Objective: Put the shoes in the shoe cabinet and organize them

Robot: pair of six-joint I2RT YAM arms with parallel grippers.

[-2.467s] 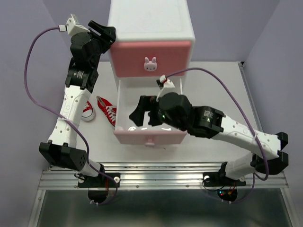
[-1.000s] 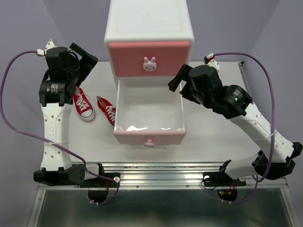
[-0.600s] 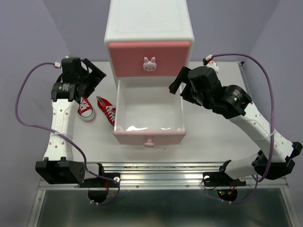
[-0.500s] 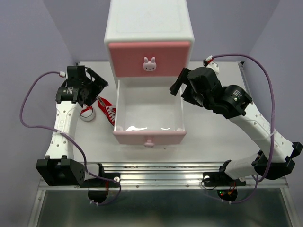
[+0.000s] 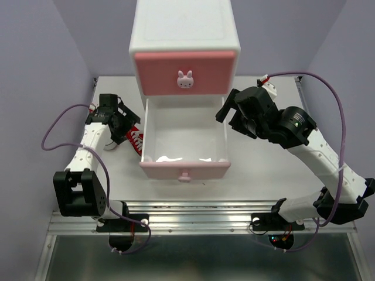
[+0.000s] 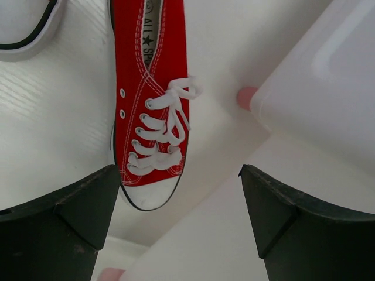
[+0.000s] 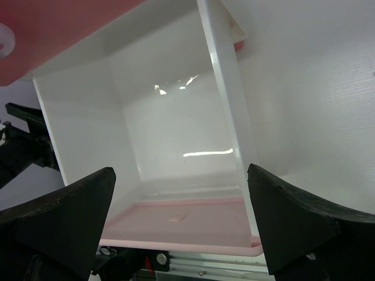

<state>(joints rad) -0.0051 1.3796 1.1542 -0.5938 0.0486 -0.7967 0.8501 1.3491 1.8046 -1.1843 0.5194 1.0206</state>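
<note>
The shoe cabinet point(image 5: 186, 35) stands at the back. Its darker pink upper drawer is shut and its pale pink lower drawer point(image 5: 184, 170) is pulled out and empty. One red sneaker point(image 5: 136, 142) lies on the table just left of the drawer. The second red sneaker point(image 5: 109, 142) is partly hidden under my left arm. My left gripper point(image 5: 130, 123) is open, low over the red pair. In the left wrist view the red sneaker point(image 6: 149, 111) lies ahead of my open left gripper point(image 6: 179, 222). My right gripper point(image 5: 227, 114) is open, above the drawer's right wall. The green shoes are out of view.
In the right wrist view the empty drawer point(image 7: 176, 134) fills the frame behind my open right gripper point(image 7: 181, 222). A pink cabinet foot point(image 6: 246, 96) and the drawer's side wall point(image 6: 316, 76) lie right of the red sneaker. The metal rail point(image 5: 193, 219) runs along the near edge.
My left gripper came down from beside the cabinet's top to just over the red sneakers. My right gripper left the drawer and moved to its right side.
</note>
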